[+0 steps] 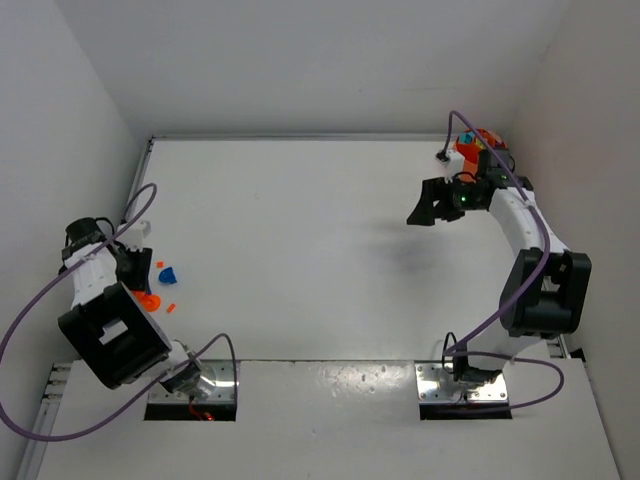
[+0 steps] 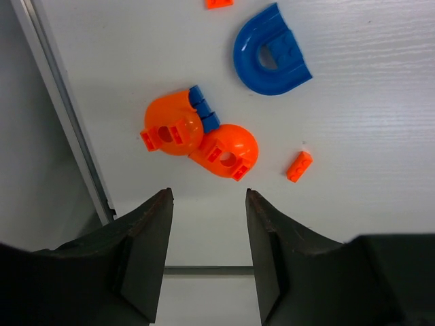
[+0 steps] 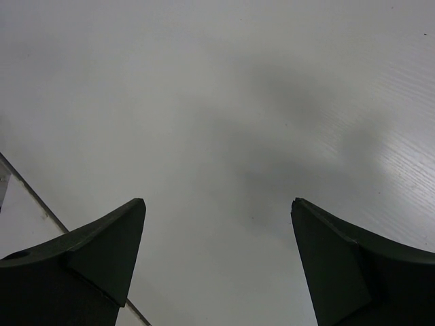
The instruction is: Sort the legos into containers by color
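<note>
The left gripper [image 2: 207,197] hangs over the left edge of the worktop [image 1: 320,260] with its jaws parted and nothing between them. Just beyond its fingertips lie two orange rounded pieces [image 2: 173,125], touching each other, with a small blue brick [image 2: 204,112] wedged against them. A blue arch piece [image 2: 272,58] lies near them, farther from the edge, and a small orange brick [image 2: 299,166] sits apart beside the pair.

The right gripper [image 3: 217,204] is spread wide and empty above bare surface near the far right corner. Behind its arm in that corner stands the orange tub [image 1: 487,142]. It seems to hold a few coloured bits, though the overhead view is too small to tell.
</note>
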`<state>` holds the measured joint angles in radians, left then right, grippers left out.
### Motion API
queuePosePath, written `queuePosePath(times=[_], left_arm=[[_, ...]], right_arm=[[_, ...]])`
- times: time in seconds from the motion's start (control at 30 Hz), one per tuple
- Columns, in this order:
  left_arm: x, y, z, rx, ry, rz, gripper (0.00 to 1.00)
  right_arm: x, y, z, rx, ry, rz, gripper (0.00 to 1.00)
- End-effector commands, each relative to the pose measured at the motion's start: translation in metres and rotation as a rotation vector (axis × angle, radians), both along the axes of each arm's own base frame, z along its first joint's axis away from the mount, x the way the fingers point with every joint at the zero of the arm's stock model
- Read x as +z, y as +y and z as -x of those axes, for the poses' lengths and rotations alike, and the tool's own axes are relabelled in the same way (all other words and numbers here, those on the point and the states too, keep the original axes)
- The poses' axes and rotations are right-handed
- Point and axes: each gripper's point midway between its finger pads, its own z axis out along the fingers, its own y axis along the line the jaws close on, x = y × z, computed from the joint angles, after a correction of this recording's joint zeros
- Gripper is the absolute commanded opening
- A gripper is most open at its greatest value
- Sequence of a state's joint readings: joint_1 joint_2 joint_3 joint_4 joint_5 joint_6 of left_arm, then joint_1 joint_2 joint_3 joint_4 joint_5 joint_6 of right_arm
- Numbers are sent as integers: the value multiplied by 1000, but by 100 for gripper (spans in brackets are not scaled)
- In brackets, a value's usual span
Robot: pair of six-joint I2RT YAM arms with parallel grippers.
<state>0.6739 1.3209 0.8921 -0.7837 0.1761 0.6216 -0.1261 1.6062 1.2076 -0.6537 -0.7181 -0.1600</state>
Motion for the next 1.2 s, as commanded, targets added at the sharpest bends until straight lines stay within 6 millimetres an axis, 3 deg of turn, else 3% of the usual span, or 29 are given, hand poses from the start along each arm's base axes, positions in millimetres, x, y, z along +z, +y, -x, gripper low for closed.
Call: queuePosePath(times=[0.0,0.33,0.53,0.83,1.17], left_arm=[[-6,13,0,-15,-19,-5,53],[-24,36,1,-68,38,79,64],[-32,34,-4,-49,30,140,70],[-42,34,-14,-7,27,204,70],[-48,36,-25,14,14,244,62]], right_arm=[[1,11,-2,27,-3,-26,88],[-5,19,1,46,17,-12,88],[-8,22,4,55,26,-13,88],[-11,24,5,60,36,-6,88],[-14,27,5,69,46,-6,88]])
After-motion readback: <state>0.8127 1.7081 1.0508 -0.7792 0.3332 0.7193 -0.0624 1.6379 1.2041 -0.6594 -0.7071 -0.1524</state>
